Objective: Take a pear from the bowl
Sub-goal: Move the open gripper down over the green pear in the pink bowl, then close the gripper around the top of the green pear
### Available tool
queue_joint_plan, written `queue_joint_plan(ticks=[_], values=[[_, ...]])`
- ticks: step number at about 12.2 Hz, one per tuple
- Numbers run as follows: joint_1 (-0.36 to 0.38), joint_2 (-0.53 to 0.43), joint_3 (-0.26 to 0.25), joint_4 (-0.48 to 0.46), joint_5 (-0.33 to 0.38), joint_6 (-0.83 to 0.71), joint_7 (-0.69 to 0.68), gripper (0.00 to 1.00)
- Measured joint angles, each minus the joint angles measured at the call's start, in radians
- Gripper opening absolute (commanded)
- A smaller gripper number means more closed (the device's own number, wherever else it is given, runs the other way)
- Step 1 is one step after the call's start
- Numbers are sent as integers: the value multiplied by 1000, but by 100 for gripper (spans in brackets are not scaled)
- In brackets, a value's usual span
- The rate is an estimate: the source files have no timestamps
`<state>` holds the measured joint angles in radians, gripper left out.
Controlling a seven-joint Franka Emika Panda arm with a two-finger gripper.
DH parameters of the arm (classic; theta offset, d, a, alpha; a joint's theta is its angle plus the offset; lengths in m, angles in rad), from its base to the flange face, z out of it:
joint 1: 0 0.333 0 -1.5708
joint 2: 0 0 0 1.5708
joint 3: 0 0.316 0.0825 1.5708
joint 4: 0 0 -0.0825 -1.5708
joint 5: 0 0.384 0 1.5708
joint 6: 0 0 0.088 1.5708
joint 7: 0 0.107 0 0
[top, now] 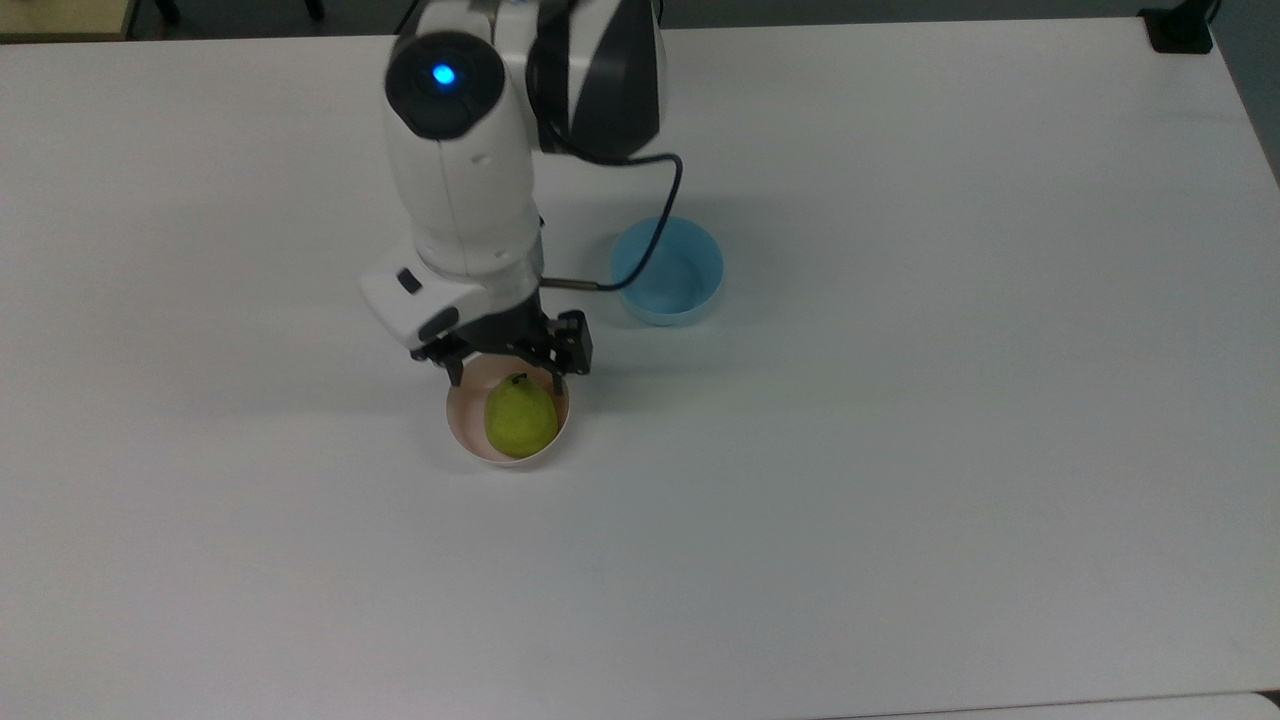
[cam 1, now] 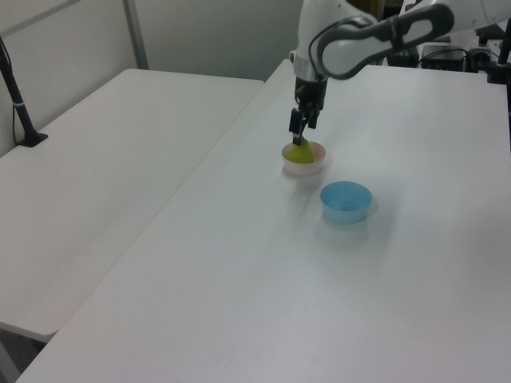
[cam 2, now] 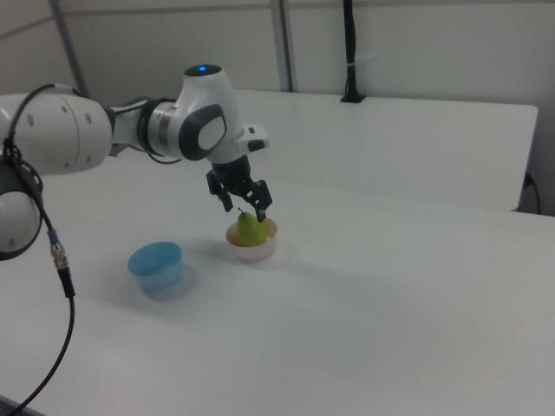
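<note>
The pear [top: 521, 418] sits stem up in the pink bowl [top: 463, 415] on the white bench [top: 900, 450]. The jaws [top: 505, 377] hang just above the bowl's 12 o'clock edge in the top view. They are wide open, one finger on each side of the pear's top, and they hold nothing. The right view shows the fingers [cam 2: 260, 211] near the stem. A blue bowl [top: 690, 270] stands well apart from the pink one, at about 2 o'clock in the top view.
</note>
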<state>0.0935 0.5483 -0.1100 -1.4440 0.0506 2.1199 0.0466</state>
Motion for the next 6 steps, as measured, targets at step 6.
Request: queue_joint_plan(ticks=[6], values=[[20, 71, -8, 19, -41, 58, -6, 64]])
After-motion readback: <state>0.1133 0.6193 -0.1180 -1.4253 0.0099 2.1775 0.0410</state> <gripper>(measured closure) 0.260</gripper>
